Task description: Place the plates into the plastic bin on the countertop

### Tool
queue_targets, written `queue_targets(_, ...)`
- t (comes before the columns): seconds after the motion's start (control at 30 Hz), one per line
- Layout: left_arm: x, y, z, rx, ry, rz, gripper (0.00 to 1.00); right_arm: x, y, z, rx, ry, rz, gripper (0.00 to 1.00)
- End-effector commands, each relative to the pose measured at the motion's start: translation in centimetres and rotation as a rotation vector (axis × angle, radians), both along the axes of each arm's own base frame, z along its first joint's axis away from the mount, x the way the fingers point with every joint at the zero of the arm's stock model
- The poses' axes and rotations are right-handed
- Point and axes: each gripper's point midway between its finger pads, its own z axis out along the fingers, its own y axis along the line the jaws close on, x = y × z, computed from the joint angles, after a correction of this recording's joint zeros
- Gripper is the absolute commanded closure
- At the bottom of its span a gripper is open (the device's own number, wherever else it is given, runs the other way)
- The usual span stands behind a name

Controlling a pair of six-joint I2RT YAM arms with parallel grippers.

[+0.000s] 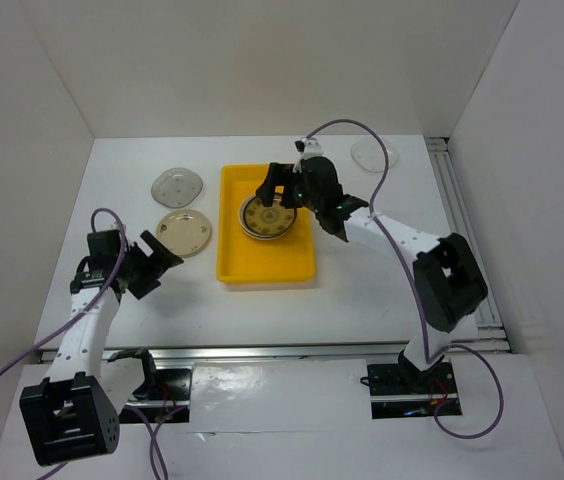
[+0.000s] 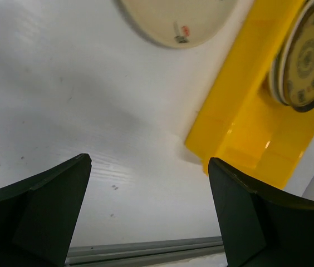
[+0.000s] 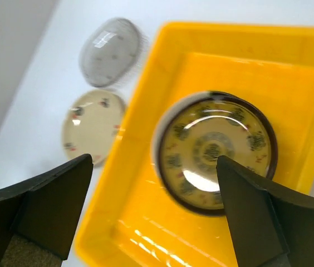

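Hovering wide open, the right gripper [image 1: 278, 190] is above the gold green-patterned round plate [image 1: 268, 217] inside the yellow plastic bin [image 1: 262, 265]. A grey speckled round plate [image 1: 178, 186] and a cream round plate [image 1: 184, 232] lie outside, left, near the open left gripper [image 1: 165, 258].

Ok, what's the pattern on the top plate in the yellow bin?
The round brown-rimmed gold plate carries dark green ornamental motifs; right wrist view shows it best.

A yellow bin [image 1: 266, 268] lies flat mid-desk [image 1: 362, 290]. In its far half sits a small stack topped by a green-patterned gold plate [image 1: 267, 217], face up. Left of the bin, flat on the desk, lie a grey plate [image 1: 178, 186] and, nearer, a cream plate [image 1: 183, 232]. A clear plate [image 1: 375, 155] lies at the far right.
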Motion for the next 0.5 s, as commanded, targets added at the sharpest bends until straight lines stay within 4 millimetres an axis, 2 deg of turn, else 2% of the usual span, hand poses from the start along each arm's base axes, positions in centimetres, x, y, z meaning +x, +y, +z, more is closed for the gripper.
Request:
queue_targets(0.0, 1.2, 0.3, -1.7, -0.066, -0.041, 0.115, 0.0, -2.9, -0.2, 7.0, 0.033, -0.148, 0.005, 0.01)
queue_targets(0.07, 1.6, 0.4, -2.2, -0.088, -0.06, 0.156, 0.0, -4.5, -0.6, 8.7, 0.042, -0.194, 0.003, 0.01)
queue_targets(0.1, 1.4, 0.5, -3.5, -0.096, -0.039, 0.175, 0.0, -4.8, -0.8, 8.2, 0.04, -0.191, 0.003, 0.01)
queue_targets(0.13, 2.2, 0.7, -3.0, -0.091, -0.076, 0.173, 0.0, -4.8, -0.8, 8.2, 0.04, -0.19, 0.003, 0.01)
queue_targets(0.17, 2.2, 0.6, -3.5, -0.098, -0.071, 0.18, 0.0, -4.8, -0.9, 8.2, 0.022, -0.188, 0.007, 0.01)
queue_targets(0.2, 2.1, 0.6, -3.9, -0.107, -0.051, 0.187, 0.0, -4.1, -1.2, 7.1, 0.0, -0.16, -0.005, 0.01)
queue_targets(0.27, 2.7, 1.1, -3.7, -0.087, -0.084, 0.201, 0.0, -4.2, -1.7, 6.9, -0.023, -0.152, -0.017, 0.01)
queue_targets(0.3, 3.0, 1.4, -3.6, -0.084, -0.095, 0.218, 0.0, -5.2, -1.7, 8.3, 0.003, -0.185, -0.006, 0.01)
queue_targets(0.33, 3.0, 1.6, -3.8, -0.074, -0.099, 0.228, 0.0, -5.8, -2.3, 7.4, 0.0, -0.186, -0.016, 0.01)
queue_targets(0.37, 3.8, 1.9, -3.3, -0.073, -0.131, 0.243, 0.0, -6.3, -2.5, 7.5, 0.031, -0.179, -0.025, 0.01)
queue_targets(0.4, 3.8, 1.9, -3.8, -0.073, -0.127, 0.244, 0.0, -7.2, -3.0, 8.3, 0.06, -0.191, -0.02, 0.01)
queue_targets(0.43, 4.2, 2.1, -3.8, -0.077, -0.134, 0.26, 0.0, -8.2, -3.2, 6.4, 0.045, -0.156, -0.012, 0.01)
queue_targets(0.47, 4.6, 2.3, -4.3, -0.087, -0.123, 0.282, 0.0, -8.8, -3.2, 6.2, 0.071, -0.152, 0.0, 0.01)
